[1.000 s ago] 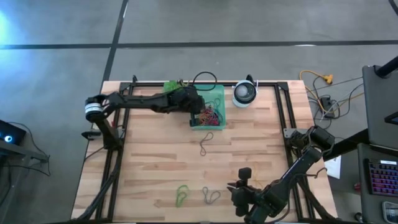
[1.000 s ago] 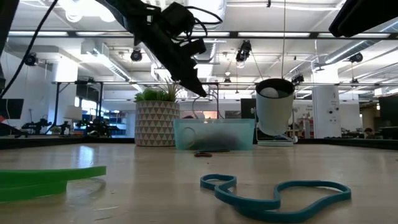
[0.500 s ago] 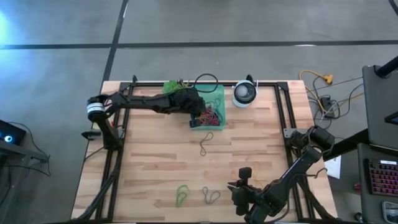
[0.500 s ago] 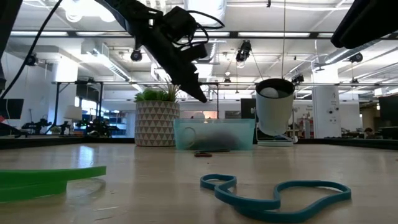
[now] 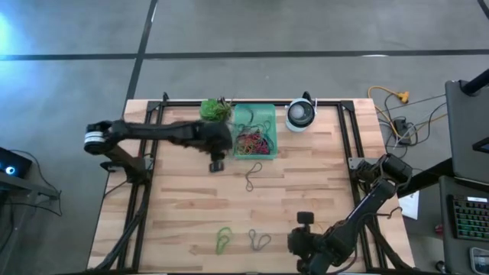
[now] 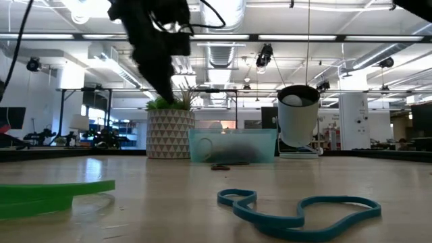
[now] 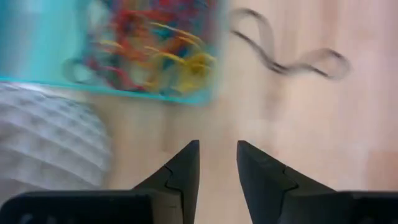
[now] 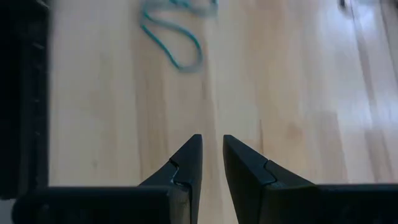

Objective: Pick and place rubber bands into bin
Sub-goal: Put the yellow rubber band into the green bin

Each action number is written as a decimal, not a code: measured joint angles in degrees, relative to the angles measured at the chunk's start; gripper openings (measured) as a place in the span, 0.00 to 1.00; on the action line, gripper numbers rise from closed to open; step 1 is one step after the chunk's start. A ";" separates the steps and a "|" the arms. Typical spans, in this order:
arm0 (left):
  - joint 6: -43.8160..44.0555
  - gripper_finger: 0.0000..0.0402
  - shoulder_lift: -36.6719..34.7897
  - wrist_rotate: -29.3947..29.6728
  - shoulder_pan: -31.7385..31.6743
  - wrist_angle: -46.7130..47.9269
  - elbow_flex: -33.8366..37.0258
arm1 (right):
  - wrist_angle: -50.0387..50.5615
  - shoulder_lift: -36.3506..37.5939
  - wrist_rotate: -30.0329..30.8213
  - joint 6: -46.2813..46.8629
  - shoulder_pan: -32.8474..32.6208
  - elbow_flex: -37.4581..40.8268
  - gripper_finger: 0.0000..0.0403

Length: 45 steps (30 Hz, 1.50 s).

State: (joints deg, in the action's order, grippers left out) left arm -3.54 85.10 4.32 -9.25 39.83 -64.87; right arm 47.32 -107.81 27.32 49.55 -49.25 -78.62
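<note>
Bin (image 5: 254,140) sits near table's far edge, btwn plant pot (image 5: 216,110) and round white device (image 5: 301,115); inside, a tangle of rubber bands (image 5: 255,140) in red, yellow, dark. Loose ones on bare wood: a dark band (image 5: 253,175) just in front of bin, a green band (image 5: 223,239) and a teal band (image 5: 259,241) near front edge. Left gripper (image 5: 216,163) hangs just beside bin's left front corner, fingers (image 7: 184,170) a narrow gap apart, nothing btwn them. Right gripper (image 5: 304,219) waits at front right, fingers (image 8: 188,165) narrowly parted, empty, teal band ahead of it.
</note>
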 joint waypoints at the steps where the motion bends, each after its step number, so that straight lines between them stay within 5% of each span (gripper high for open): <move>1: 0.08 0.23 -0.95 -0.42 1.55 0.08 1.07 | 2.04 0.00 -0.72 2.56 0.00 -0.36 0.15; 10: 6.30 0.23 -12.11 -0.75 15.37 -8.02 14.84 | 19.52 0.00 -0.70 27.40 2.64 -1.49 0.15; 16: 5.67 0.23 -17.31 -0.76 21.48 -19.33 24.89 | 21.16 0.00 -12.81 30.69 7.56 -1.14 0.16; 30: 7.66 0.23 -25.27 -0.59 22.22 -17.31 25.06 | 20.47 -0.02 -20.54 39.67 9.73 1.89 0.35; 45: 7.66 0.23 -24.83 -0.59 22.48 -17.67 25.06 | 11.10 -0.04 -27.84 47.53 8.70 12.18 0.41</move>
State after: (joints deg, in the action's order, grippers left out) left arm 4.12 60.27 3.73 13.23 22.16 -39.81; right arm 58.42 -107.85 -0.51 97.08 -40.56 -66.44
